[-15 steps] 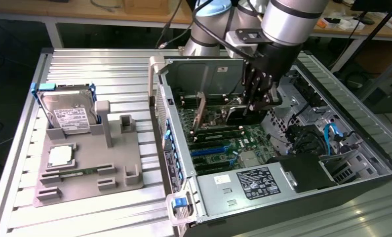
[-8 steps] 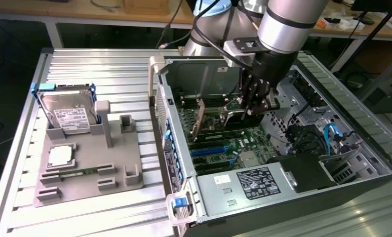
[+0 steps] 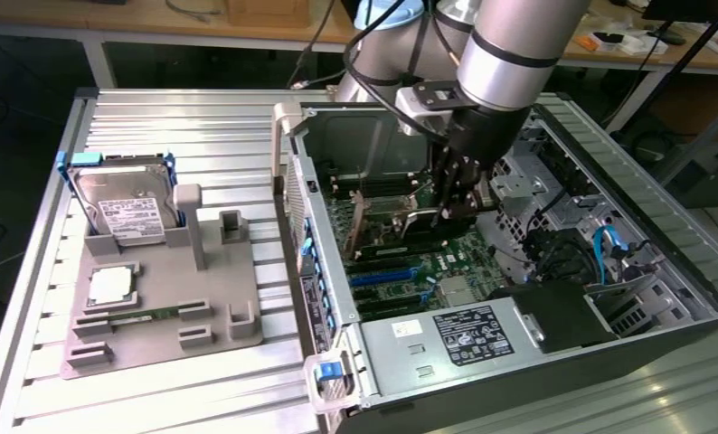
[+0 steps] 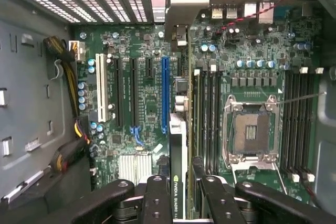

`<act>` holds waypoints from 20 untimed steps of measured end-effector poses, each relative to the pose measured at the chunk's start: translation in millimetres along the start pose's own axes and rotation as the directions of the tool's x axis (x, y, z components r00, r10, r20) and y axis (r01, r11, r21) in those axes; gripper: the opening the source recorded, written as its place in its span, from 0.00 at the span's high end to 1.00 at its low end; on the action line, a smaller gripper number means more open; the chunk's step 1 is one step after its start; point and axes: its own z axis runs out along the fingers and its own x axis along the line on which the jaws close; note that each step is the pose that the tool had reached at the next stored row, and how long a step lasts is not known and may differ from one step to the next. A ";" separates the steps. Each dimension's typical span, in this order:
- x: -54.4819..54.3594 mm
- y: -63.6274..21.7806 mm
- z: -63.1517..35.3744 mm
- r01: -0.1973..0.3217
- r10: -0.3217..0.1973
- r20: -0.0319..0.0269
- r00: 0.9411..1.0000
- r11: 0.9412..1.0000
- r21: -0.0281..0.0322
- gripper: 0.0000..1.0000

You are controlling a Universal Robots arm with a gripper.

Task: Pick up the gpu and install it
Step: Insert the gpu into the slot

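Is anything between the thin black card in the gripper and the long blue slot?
Nothing visible. The gripper holds the thin flat black gpu edge-down above the green motherboard; the blue slot lies bare.

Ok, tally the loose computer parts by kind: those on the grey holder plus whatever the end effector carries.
Hard drive: 1
Processor chip: 1
Memory stick: 1
Gpu, gripped in the end effector: 1
Total: 4

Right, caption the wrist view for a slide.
The gripper holds the gpu edge-on over the motherboard.
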 end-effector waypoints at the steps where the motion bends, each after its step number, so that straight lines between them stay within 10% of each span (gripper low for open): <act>1: 0.0 1.2 1.4 0.000 0.000 0.000 1.000 1.000 0.000 0.73; 20: 4.6 11.3 23.3 -0.001 0.001 -0.003 1.000 1.000 0.000 0.73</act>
